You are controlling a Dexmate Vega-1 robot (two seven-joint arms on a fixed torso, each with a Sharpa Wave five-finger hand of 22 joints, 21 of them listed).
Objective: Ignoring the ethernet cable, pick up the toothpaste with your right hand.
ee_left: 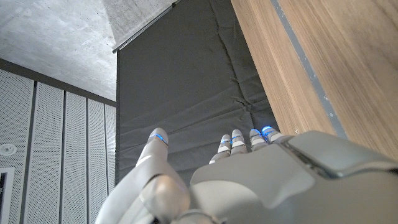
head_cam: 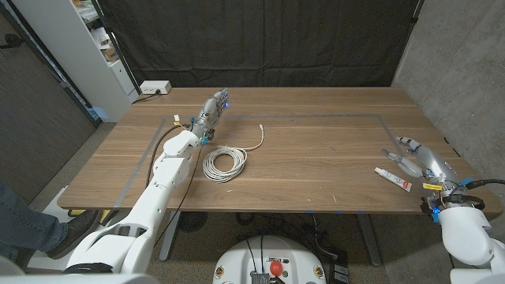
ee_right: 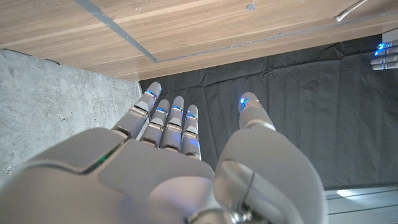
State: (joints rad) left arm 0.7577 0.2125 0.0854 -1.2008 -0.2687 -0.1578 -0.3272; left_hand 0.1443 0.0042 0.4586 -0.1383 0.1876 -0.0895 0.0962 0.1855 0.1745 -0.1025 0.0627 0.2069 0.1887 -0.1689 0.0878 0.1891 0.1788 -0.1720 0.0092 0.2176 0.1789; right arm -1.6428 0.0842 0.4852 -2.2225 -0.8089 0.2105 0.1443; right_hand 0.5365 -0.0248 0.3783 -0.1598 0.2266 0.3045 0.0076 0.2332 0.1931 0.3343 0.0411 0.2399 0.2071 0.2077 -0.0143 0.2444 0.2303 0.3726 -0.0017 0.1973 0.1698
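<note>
Toothpaste (head_cam: 393, 180) lay on the wooden table (head_cam: 316, 158) near its right edge, just beside the right hand (head_cam: 414, 155), which held nothing, fingers apart and extended. Left hand (head_cam: 213, 108) stood far across the table, fingers straight and spread, also holding nothing. White coiled cable (head_cam: 226, 162) lay near the left forearm, well apart from the toothpaste.
</note>
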